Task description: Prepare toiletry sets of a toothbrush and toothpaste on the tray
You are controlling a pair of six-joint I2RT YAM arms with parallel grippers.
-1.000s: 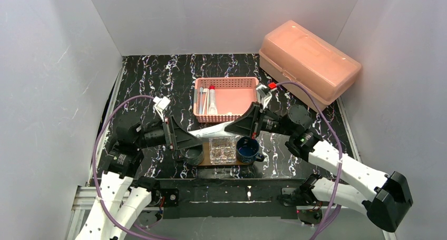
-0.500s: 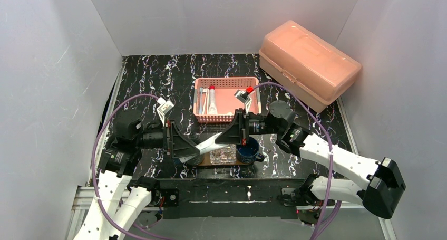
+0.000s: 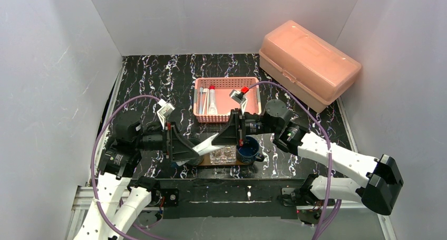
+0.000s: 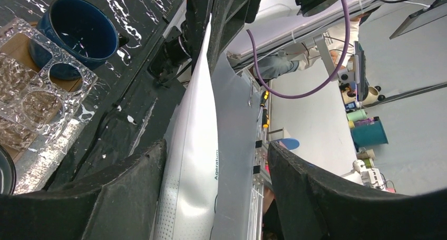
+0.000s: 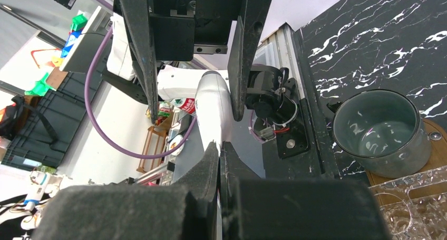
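Note:
A white toothpaste tube hangs level between my two grippers, above the cups. My right gripper is shut on its flat crimped end. My left gripper is open around the tube's other part, which rests against one finger with a gap to the other. Below, the brown tray carries the smoky grey-green cup, the clear faceted holder and the dark blue mug. Both cups look empty. Slim toothbrushes lie in the pink basket.
The pink mesh basket stands just behind the tray and holds a red-capped tube beside the toothbrushes. A large salmon lidded box sits at the back right. White walls close in on three sides.
The right arm has moved left and down with the tube, so the tube now reaches deeper between the left fingers and sits lower over the cups. The left gripper has shifted slightly toward the front.

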